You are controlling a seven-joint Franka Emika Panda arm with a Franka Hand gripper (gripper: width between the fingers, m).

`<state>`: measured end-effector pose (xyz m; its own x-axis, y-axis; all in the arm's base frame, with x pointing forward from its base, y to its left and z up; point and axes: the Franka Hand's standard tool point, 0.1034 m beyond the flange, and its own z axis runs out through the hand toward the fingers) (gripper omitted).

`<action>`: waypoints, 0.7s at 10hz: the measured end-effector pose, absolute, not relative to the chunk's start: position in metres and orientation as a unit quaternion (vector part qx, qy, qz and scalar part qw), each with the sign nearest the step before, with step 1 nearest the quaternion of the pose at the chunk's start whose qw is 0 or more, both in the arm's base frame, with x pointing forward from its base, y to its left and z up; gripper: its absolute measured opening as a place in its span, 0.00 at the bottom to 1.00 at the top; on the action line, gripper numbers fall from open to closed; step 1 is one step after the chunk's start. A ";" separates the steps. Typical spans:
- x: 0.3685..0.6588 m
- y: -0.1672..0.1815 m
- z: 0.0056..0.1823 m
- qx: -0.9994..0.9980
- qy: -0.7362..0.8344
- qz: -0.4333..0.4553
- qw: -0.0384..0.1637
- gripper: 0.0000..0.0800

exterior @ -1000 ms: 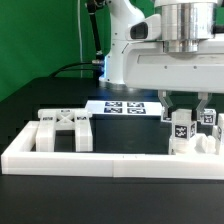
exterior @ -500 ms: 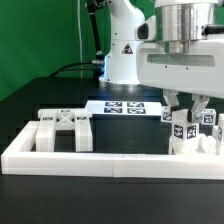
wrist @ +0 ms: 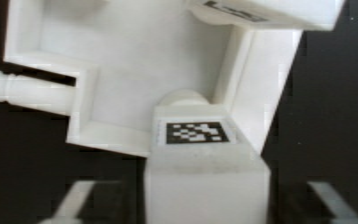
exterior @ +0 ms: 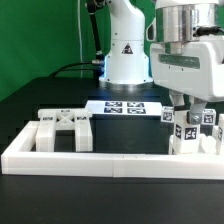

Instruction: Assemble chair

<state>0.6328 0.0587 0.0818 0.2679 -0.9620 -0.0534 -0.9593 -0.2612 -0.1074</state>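
Judging by looks, the white chair parts (exterior: 186, 146) behind the long white rail on the table (exterior: 120, 135), toward the exterior view's right, seem light, stiff and slick, so close your open gripper (exterior: 191, 112), now astride them, across flat sides.

Black table (exterior: 25, 105): chair parts (exterior: 62, 130), marker board (exterior: 125, 108)

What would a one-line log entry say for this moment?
hand: open, at tagged white pieces | cross-braced frame: apart, exterior view's left
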 end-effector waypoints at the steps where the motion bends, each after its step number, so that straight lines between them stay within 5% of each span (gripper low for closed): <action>1: 0.633 0.059 0.082 -0.808 0.586 -0.013 0.059 0.77; 7: 0.633 0.061 0.082 -0.952 0.300 -0.032 0.050 0.81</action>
